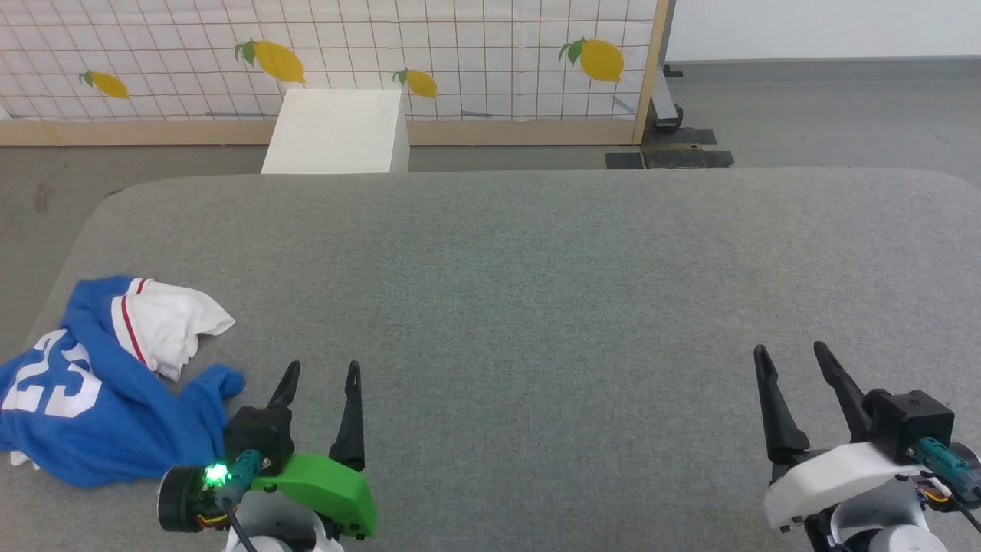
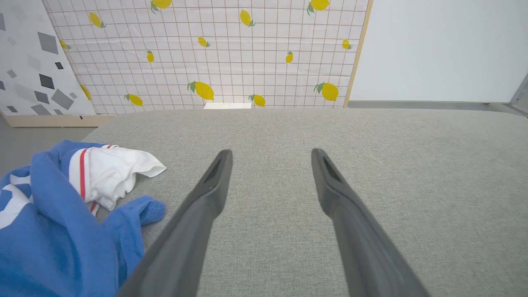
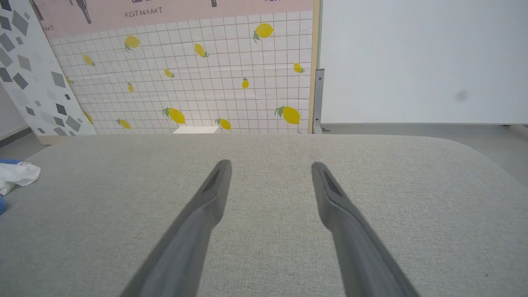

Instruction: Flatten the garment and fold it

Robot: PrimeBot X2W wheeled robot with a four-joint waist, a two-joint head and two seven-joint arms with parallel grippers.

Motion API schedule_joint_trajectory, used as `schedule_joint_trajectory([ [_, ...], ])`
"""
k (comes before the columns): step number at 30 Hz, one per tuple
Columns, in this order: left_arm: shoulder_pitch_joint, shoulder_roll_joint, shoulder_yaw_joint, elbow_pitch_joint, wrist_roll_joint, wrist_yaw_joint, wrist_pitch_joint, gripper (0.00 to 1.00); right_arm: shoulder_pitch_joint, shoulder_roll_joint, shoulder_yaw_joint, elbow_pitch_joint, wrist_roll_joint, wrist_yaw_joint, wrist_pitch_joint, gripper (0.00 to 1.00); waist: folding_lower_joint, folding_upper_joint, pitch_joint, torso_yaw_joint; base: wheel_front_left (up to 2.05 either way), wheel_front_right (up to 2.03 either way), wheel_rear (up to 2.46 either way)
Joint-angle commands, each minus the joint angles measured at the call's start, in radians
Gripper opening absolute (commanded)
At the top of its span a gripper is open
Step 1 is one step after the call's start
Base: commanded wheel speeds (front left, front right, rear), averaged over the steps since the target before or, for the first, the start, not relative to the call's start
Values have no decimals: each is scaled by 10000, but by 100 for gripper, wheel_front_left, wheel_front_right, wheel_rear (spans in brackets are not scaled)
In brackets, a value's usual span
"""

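Left gripper (image 1: 324, 366) and right gripper (image 1: 790, 347) are standing apart, empty; we are advising pinching the crumpled jersey (image 1: 115, 414) by its loose edges at the surface's (image 1: 536, 268) left edge.

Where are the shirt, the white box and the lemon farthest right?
shirt (image 1: 130, 429): head view, on its blue body beside the number.
box (image 1: 337, 126): head view, on the middle of its white top.
lemon (image 1: 602, 61): head view, on its yellow middle.

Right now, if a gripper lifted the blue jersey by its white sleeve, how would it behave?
Probably floppy: the garment lies crumpled in soft folds, so it would hang from the pinch. Likely light: thin cloth. Pushed across the fabric-covered table, it would probably bunch rather than slide.
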State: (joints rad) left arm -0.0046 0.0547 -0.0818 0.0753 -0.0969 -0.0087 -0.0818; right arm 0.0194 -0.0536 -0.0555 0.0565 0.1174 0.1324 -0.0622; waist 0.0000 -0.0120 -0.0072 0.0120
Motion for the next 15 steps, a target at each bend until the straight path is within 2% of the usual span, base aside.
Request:
schedule_joint_trajectory([
  [1, -183, -15, -55, 70, -87, -71, -106, 100, 83, 12, -67, 43, 115, -6, -132, 100, 0, 42, 4, 41, 0, 0, 0],
  [9, -297, -18, -134, 138, -195, -59, -270, 100, 132, 14, -245, -27, 62, -7, -145, 100, 0, 50, 42, 338, 0, 0, 0],
  [15, -399, -20, -98, 217, -258, -27, -393, 100, 205, 16, -293, -225, -105, -8, -89, 100, 0, 55, 79, 812, 0, 0, 0],
])
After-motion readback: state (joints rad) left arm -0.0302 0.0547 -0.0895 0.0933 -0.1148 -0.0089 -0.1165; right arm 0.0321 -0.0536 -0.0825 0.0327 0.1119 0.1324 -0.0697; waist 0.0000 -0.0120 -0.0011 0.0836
